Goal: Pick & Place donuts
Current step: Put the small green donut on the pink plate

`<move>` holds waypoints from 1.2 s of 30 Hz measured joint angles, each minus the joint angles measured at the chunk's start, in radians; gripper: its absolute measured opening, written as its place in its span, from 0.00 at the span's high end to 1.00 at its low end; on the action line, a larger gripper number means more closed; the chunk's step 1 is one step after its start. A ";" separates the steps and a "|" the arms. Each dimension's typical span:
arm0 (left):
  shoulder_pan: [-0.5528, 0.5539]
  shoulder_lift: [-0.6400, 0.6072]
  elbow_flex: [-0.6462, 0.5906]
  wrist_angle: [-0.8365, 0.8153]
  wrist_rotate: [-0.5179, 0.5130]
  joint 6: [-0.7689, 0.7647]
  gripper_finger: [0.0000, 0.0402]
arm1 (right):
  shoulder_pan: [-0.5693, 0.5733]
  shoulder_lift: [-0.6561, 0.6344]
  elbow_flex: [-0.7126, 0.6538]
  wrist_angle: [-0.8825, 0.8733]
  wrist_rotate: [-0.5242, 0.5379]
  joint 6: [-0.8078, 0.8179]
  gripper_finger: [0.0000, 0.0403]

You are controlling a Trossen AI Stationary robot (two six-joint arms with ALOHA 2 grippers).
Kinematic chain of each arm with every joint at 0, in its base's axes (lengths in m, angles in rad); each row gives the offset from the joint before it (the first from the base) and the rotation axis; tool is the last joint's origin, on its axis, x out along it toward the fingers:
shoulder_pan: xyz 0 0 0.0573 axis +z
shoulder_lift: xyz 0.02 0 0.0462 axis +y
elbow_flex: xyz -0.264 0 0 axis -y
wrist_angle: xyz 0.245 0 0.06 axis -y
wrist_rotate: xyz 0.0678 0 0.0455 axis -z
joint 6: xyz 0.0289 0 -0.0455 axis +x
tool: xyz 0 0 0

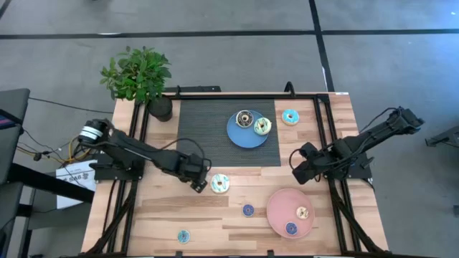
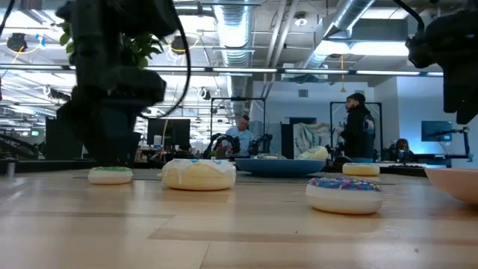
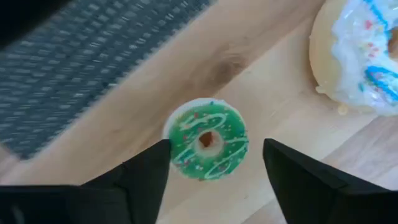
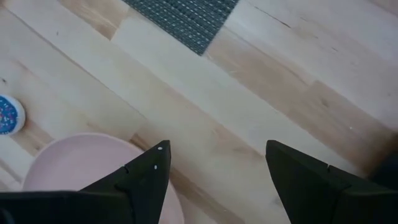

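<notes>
Hovering low over the pale wooden worktop at centre left of the overhead frame, the left hand spreads its two dark fingers open on either side of a small green-iced toy donut with white squiggles, which lies flat on the wood just beside the edge of the dark ribbed mat; whether the fingers touch it cannot be told. Just to the right of it lies a larger white-iced donut with blue streaks. On the round blue plate at upper centre sit a dark brown donut and a white-green donut, touching, with a turquoise donut on the wood to their right. The right hand, fingers open and holding nothing, hangs at centre right above the rim of the round pink plate, which carries a tan donut and a small blue donut. Another small blue donut lies left of that plate, and a small turquoise donut lies near the bottom edge.
</notes>
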State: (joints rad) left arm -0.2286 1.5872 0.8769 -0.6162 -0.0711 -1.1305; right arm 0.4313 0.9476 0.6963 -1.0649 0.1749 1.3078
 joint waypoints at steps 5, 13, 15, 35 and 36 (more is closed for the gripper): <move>0.020 0.037 0.034 -0.002 0.022 0.003 0.25 | 0.000 -0.038 -0.004 0.003 0.000 0.001 0.37; 0.039 0.037 0.067 -0.088 -0.015 0.007 0.13 | 0.000 -0.045 -0.004 0.004 0.010 0.052 0.37; 0.039 0.037 0.067 -0.112 -0.022 0.001 0.13 | 0.000 -0.045 -0.004 0.006 0.010 0.054 0.37; 0.015 0.038 0.067 -0.092 -0.050 -0.006 0.13 | -0.001 -0.044 -0.004 0.023 0.050 0.081 0.37; 0.014 0.047 0.067 -0.090 -0.056 -0.013 0.13 | -0.001 -0.044 -0.004 0.025 0.053 0.081 0.37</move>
State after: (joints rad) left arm -0.2142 1.6340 0.9438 -0.7063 -0.1273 -1.1437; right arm 0.4301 0.9035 0.6922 -1.0394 0.2281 1.3891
